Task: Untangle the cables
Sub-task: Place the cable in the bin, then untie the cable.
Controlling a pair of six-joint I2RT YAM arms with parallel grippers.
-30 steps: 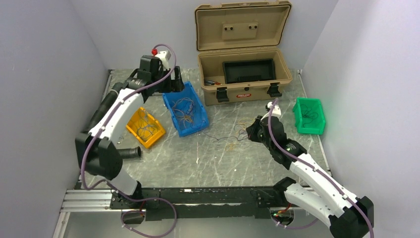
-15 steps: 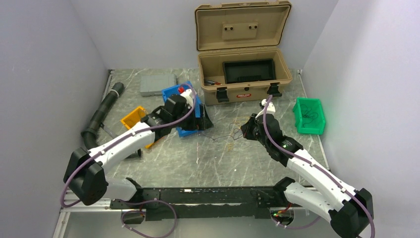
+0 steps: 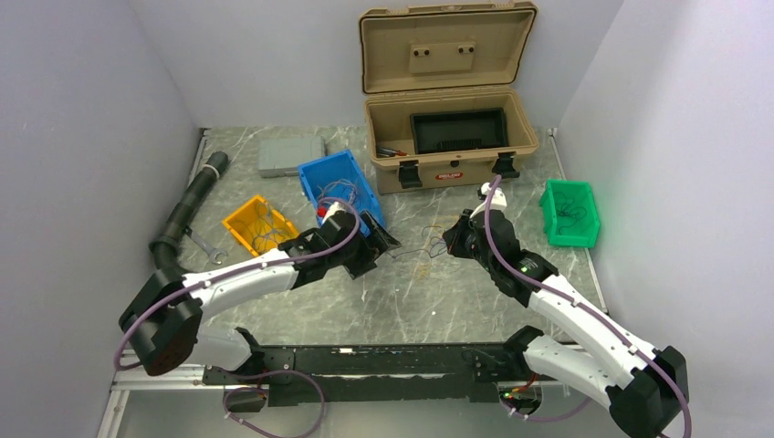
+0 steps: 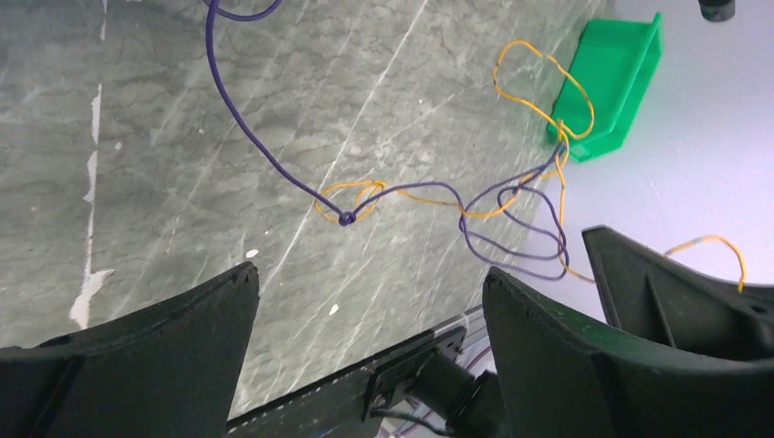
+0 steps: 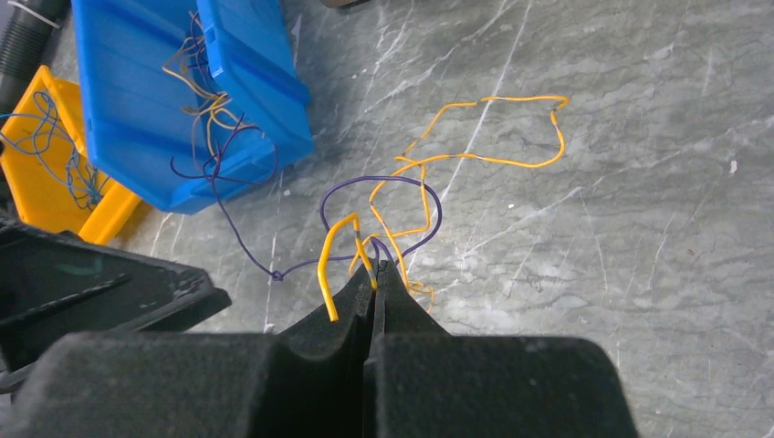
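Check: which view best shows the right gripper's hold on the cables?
Right wrist: right gripper pinches the cables, jaws shut, close up. Top external shows that tiny; left wrist shows strands, not the pinch.

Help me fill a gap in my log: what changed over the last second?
The left gripper swung, open, from the blue bin's far end to the middle of the table, near the cables. The right gripper stayed shut on the cables; the blue bin looks unmoved.

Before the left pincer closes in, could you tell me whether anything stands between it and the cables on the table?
Nothing visible does. The open left pincer faces the purple and orange cables across bare table; the shut right pincer holds their far end.
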